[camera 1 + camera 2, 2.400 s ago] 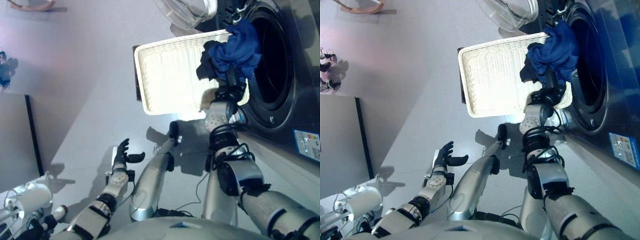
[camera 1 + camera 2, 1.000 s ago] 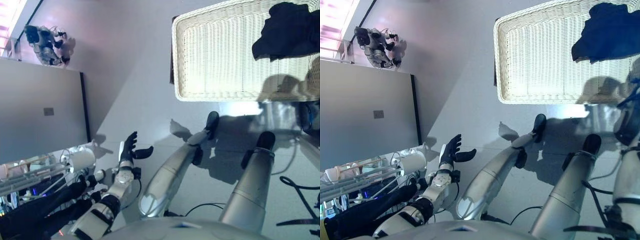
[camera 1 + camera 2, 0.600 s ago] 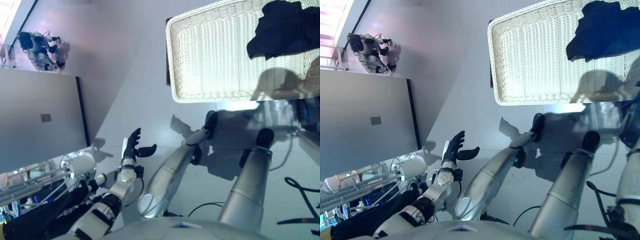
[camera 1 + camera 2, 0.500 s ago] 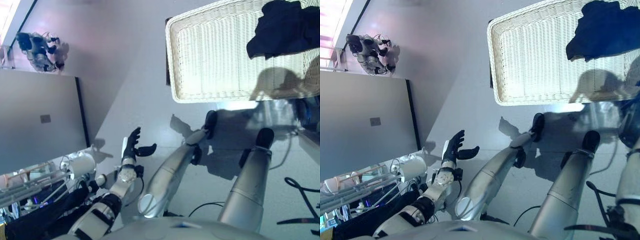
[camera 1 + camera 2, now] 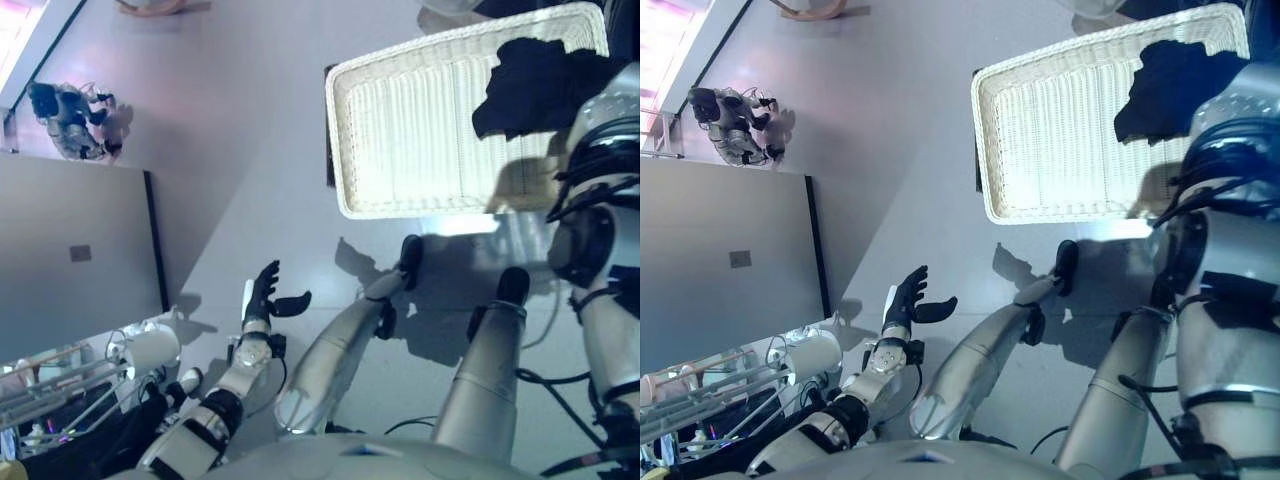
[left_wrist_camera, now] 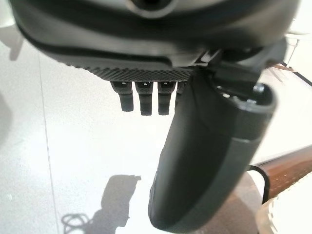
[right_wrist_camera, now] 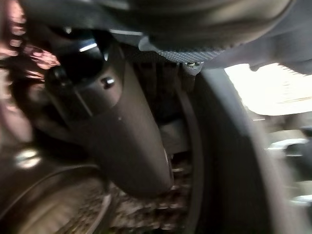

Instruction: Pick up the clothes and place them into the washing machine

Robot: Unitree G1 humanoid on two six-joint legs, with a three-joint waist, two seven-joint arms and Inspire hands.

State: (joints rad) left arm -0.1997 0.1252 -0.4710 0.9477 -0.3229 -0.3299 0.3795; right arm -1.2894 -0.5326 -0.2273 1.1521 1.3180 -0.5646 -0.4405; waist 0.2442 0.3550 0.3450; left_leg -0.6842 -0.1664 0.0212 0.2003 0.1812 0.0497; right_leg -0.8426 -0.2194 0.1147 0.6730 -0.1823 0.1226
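A dark cloth (image 5: 530, 85) lies in the far right end of the white wicker basket (image 5: 400, 140) on the floor. My right arm rises along the right side of the eye views, and its hand is out of them. In the right wrist view my right hand (image 7: 126, 141) is at the washing machine's metal drum (image 7: 58, 204), beside the dark door rim (image 7: 229, 161). Its thumb stands out, its fingers are straight, and there is no cloth between them. My left hand (image 5: 262, 300) hangs open and empty low on the left, over the floor.
A grey partition panel (image 5: 70, 250) stands at the left, with a small robot (image 5: 60, 120) on the floor behind it. White equipment (image 5: 140, 350) sits at the lower left. A wooden object (image 5: 160, 8) lies at the far edge.
The view has shifted. The blue cloth my right hand held at the machine's opening 2.4 s ago is out of sight. My right arm now shows at the right. The left hand is unchanged.
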